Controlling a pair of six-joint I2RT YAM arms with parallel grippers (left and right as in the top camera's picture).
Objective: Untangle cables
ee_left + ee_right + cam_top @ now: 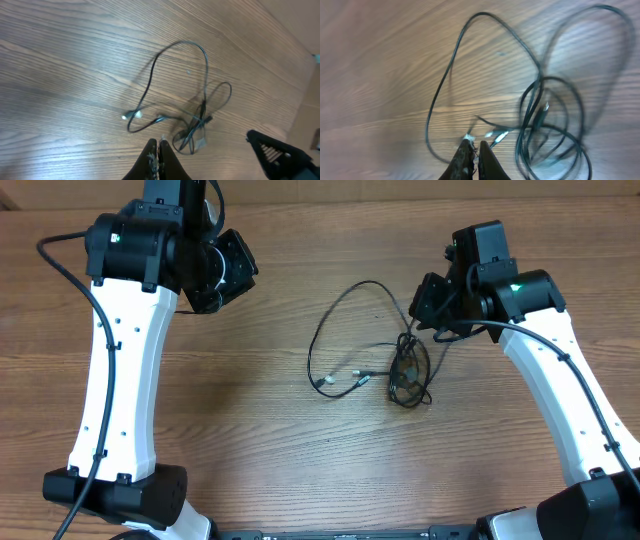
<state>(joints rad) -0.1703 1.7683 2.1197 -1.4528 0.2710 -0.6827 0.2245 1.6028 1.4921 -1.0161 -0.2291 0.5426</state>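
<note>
Your overhead camera looks straight down on the whole wooden table [260, 440], taking in everything both wrist views cover. Your left wrist camera sits high, tilted down toward the cables [202, 119]. Your right wrist camera hangs much closer, those same cables filling its frame.

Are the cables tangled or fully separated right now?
Tangled: the cables bunch into overlapping coils at one end, with one long loop spread out beside them.

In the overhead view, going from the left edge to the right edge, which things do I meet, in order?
Left arm → left gripper → loose cable loop → tangled coil of cables → right arm.
</note>
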